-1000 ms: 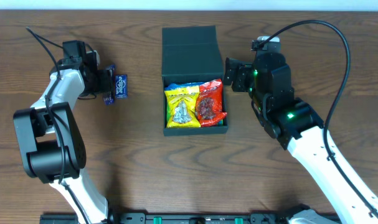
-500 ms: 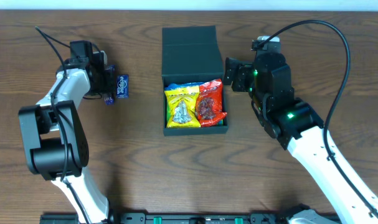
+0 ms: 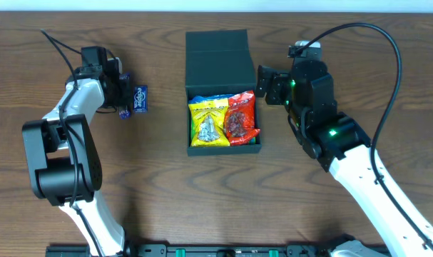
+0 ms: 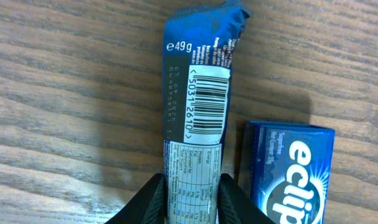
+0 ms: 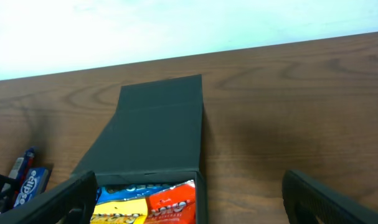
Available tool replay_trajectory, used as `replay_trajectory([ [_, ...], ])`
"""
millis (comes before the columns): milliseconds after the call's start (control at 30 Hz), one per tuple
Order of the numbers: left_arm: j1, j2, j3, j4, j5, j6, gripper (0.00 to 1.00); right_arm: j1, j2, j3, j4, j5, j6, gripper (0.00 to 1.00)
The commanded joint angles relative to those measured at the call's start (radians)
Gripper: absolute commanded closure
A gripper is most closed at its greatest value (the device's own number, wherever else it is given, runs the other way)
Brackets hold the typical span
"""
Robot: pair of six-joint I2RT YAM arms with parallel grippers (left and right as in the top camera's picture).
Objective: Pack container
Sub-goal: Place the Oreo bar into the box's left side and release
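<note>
The dark green container point(image 3: 216, 48) stands at the table's centre, its lid flipped open toward the back. A yellow packet point(image 3: 207, 123) and a red packet point(image 3: 240, 118) lie inside. My left gripper point(image 3: 123, 100) is at the far left, shut on a blue snack bar point(image 4: 198, 106) that lies on the table. A blue Eclipse gum pack point(image 4: 294, 177) sits right beside the bar and also shows in the overhead view point(image 3: 140, 98). My right gripper point(image 3: 267, 86) is open and empty beside the container's right wall, and the container also shows in its wrist view point(image 5: 154, 124).
Bare wooden table surrounds the container on all sides. The table's back edge meets a white wall point(image 5: 176, 31) just behind the open lid. The gum pack lies between my left gripper and the container.
My left arm's wrist has shifted slightly to the right, with the gripper staying at the snack bar. The right arm, the gum pack and the container have not moved.
</note>
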Motion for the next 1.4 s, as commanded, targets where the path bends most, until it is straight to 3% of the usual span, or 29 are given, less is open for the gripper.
replay_trajectory([
  [0,-0.002,0.019,0.003,0.004,-0.018,-0.005,0.73,-0.014,-0.004,0.004,0.008,0.011,-0.016,0.06],
  [200,-0.003,0.018,0.003,0.0,-0.018,-0.031,0.91,-0.023,-0.004,0.004,0.035,0.018,-0.016,0.04],
  [433,-0.003,-0.037,0.014,-0.071,-0.018,-0.032,0.94,-0.073,-0.004,0.004,0.063,0.034,-0.05,0.03],
  [733,-0.036,-0.272,0.014,-0.15,-0.016,-0.054,0.94,-0.14,-0.005,0.004,0.106,0.034,-0.05,0.03],
  [967,-0.183,-0.401,0.014,-0.174,-0.014,-0.175,0.94,-0.194,-0.017,0.004,0.109,0.033,-0.05,0.03],
  [1133,-0.352,-0.411,0.014,-0.202,-0.014,-0.364,0.94,-0.208,-0.021,0.004,0.108,0.033,-0.05,0.03],
  [1367,-0.546,-0.408,0.013,-0.279,-0.031,-0.455,0.94,-0.208,-0.021,0.004,0.108,0.033,-0.05,0.02],
])
